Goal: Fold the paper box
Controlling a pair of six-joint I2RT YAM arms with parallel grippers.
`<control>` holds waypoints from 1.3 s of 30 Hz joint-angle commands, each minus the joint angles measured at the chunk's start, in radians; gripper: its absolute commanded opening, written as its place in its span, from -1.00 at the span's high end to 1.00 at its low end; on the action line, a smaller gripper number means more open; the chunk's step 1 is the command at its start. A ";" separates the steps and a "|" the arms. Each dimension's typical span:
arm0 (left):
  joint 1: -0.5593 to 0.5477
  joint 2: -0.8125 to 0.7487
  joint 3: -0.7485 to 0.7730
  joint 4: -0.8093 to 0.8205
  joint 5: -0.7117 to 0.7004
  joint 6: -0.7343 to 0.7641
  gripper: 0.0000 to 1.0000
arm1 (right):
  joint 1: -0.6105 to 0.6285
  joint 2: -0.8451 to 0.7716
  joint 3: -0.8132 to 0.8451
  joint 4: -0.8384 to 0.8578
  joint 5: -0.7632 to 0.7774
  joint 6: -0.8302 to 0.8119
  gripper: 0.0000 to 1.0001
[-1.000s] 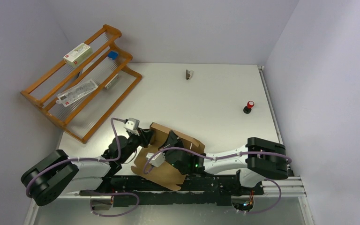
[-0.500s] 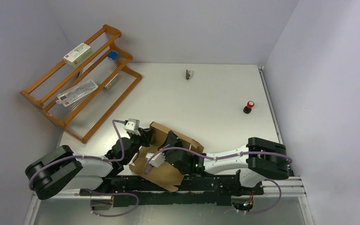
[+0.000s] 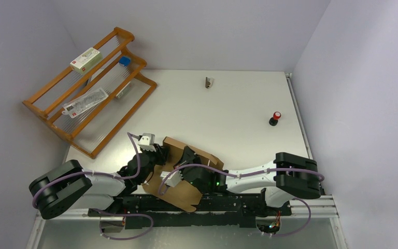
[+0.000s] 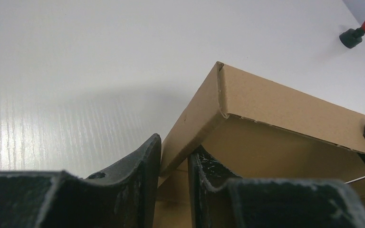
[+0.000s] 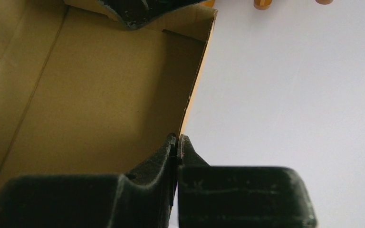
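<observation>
The paper box [image 3: 184,194] is brown cardboard, partly raised, lying near the table's front edge between my two arms. In the left wrist view its left corner wall [image 4: 275,104] stands upright, and my left gripper [image 4: 175,145] straddles that wall, partly open with one finger outside and one inside. The right wrist view looks into the box interior [image 5: 100,95]. There my right gripper [image 5: 177,138] is shut on the thin top edge of the far wall. A left fingertip [image 5: 138,12] shows at the box's far corner. From above, both arms hide much of the box.
A wooden rack [image 3: 90,88] stands at the back left and holds a white carton [image 3: 86,58] and a flat packet [image 3: 85,102]. A small metal clip [image 3: 208,82] lies at the back. A red-capped black knob [image 3: 275,118] sits to the right.
My left wrist has shifted slightly right and toward the box corner, and the box's far wall has dropped a little. The right arm stays put, still pinching the wall.
</observation>
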 commanded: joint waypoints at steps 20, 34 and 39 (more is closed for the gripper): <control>-0.099 0.015 0.109 -0.430 -0.487 -0.266 0.82 | 0.017 -0.031 -0.002 -0.146 -0.083 0.062 1.00; -0.113 0.060 0.202 -0.697 -0.613 -0.567 0.83 | 0.018 -0.046 0.009 -0.194 -0.118 0.107 1.00; -0.113 0.042 0.112 -0.409 -0.533 -0.372 0.71 | 0.018 -0.061 0.005 -0.200 -0.140 0.125 1.00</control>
